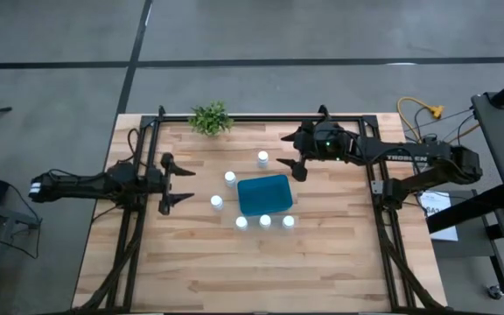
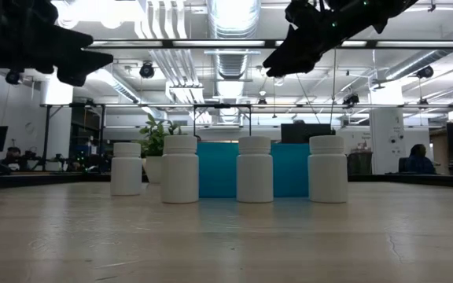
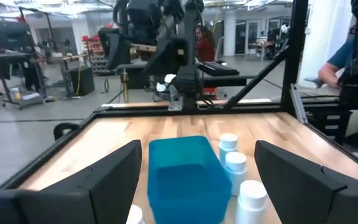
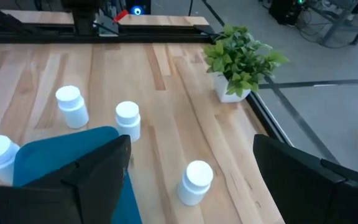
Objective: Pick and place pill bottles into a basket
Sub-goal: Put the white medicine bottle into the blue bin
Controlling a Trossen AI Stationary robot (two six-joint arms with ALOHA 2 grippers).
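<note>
The teal-blue basket [image 1: 264, 194] stands on the wooden table [image 1: 191, 271] at mid-table. Six white pill bottles stand upright on the table around it: one beyond it [image 1: 262, 158], two at its left [image 1: 230, 178] [image 1: 217, 203], and three in a row along its near side [image 1: 241, 222] [image 1: 265, 220] [image 1: 288, 221]. My left gripper [image 1: 178, 185] is open and empty, left of the bottles, above the table. My right gripper [image 1: 294, 156] is open and empty, raised beyond the basket's far right corner, near the far bottle [image 4: 194, 182]. The basket also shows in the left wrist view [image 3: 185, 171].
A small green plant in a white pot [image 1: 210, 118] stands at the table's far edge, left of centre. A black frame [image 1: 234, 116] runs along the table's far and side edges. People show in the room beyond the table.
</note>
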